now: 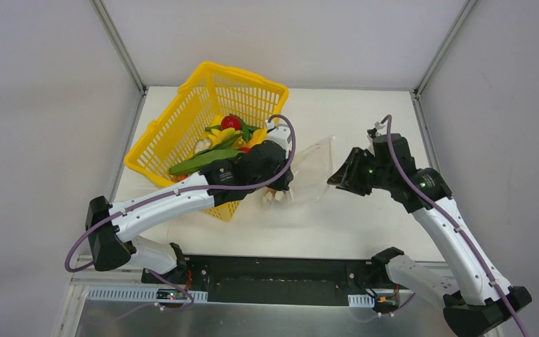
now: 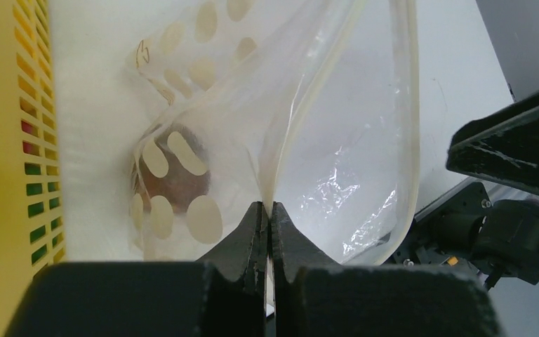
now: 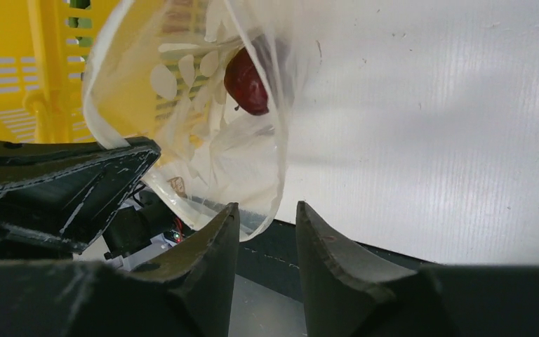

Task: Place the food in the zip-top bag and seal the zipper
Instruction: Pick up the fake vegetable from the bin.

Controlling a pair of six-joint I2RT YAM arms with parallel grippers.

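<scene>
The zip-top bag (image 1: 312, 168) is held up over the tabletop (image 1: 365, 119) just right of the yellow basket (image 1: 175, 112), between the two pincers, with its mouth held agape and turned toward the right arm. One red rounded piece (image 3: 247, 81) is seen inside it, deep toward the closed end. The rest of the food (image 1: 221, 140) is heaped in the basket. The zipper (image 2: 413, 105) is seen as an unpressed strip curving round the open mouth, so sealing is judged not yet begun.

The left pincer (image 2: 267, 214) is clamped on one lip of the mouth, with the film pinched between its tips. The right pincer (image 3: 267, 221) is parted by a modest gap and nothing is gripped. The opposite lip lies just beyond its tips, nearest its left-hand finger. The bag's long axis is directed from the right pincer toward the basket. The left arm is placed nearer the food but is taken up with the bag, so the next reach is judged to fall to the right arm.
</scene>
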